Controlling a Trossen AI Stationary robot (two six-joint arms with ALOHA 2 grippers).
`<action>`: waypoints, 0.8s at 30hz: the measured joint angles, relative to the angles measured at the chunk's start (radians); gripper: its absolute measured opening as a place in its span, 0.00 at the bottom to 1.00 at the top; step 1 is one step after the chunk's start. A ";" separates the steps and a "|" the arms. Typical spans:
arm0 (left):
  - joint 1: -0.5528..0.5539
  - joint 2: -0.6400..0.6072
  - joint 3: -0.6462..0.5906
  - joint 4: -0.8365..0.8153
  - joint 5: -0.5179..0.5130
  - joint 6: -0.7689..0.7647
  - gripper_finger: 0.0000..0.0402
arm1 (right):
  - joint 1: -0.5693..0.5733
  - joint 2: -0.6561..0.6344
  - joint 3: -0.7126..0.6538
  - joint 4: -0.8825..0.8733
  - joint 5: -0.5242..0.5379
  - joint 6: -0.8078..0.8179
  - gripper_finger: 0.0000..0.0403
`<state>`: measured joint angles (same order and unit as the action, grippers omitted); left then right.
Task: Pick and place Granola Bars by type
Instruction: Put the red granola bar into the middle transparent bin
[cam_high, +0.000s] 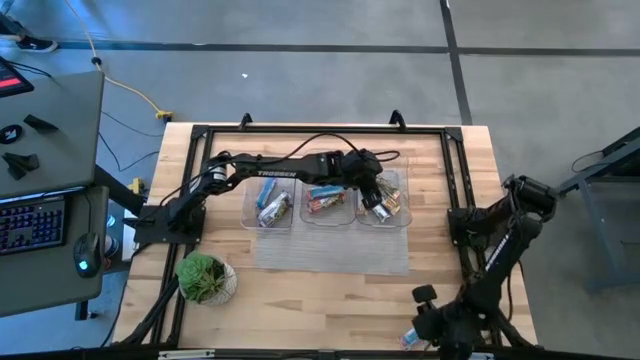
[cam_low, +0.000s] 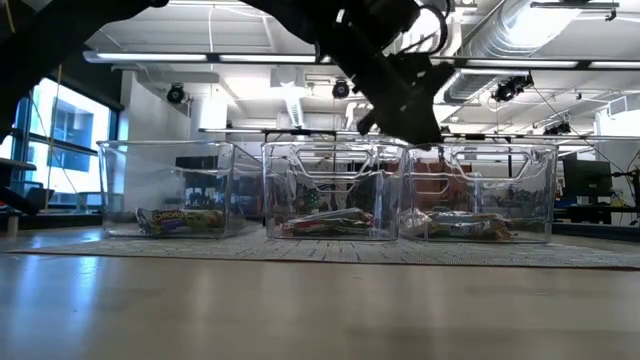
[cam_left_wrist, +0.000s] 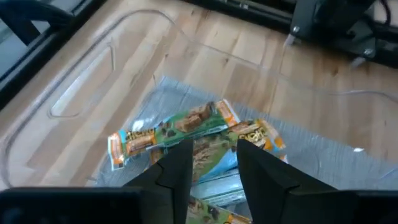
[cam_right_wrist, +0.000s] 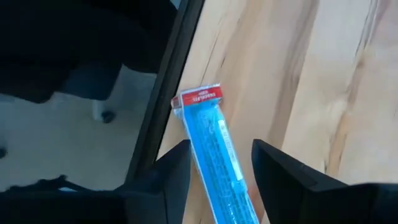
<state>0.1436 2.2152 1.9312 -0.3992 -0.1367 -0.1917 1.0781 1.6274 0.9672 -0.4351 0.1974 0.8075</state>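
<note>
Left gripper parted and empty above green bars mid-frame; right gripper straddling blue bar, lower right.

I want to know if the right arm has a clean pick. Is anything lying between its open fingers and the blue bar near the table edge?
Nothing visible does. In the right wrist view, the blue bar lies flat on bare wood beside the dark frame rail, and the right gripper hangs open directly over it, one finger either side.

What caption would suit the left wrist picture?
Left pincer, fingers open, poised over green-yellow granola bars lying in a clear tray.
</note>
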 joint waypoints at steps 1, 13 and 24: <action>0.000 -0.006 0.000 0.002 0.001 0.000 0.30 | 0.016 0.007 0.000 0.003 0.023 -0.004 0.38; 0.000 -0.038 0.222 -0.080 0.123 0.003 0.30 | 0.054 0.162 0.002 0.104 0.053 -0.076 0.43; -0.006 -0.067 0.411 -0.181 0.160 -0.004 0.30 | 0.050 0.208 0.003 0.061 0.112 -0.105 0.46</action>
<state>0.1381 2.1483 2.3422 -0.5798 0.0236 -0.1961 1.1282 1.8351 0.9707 -0.3740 0.3092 0.7020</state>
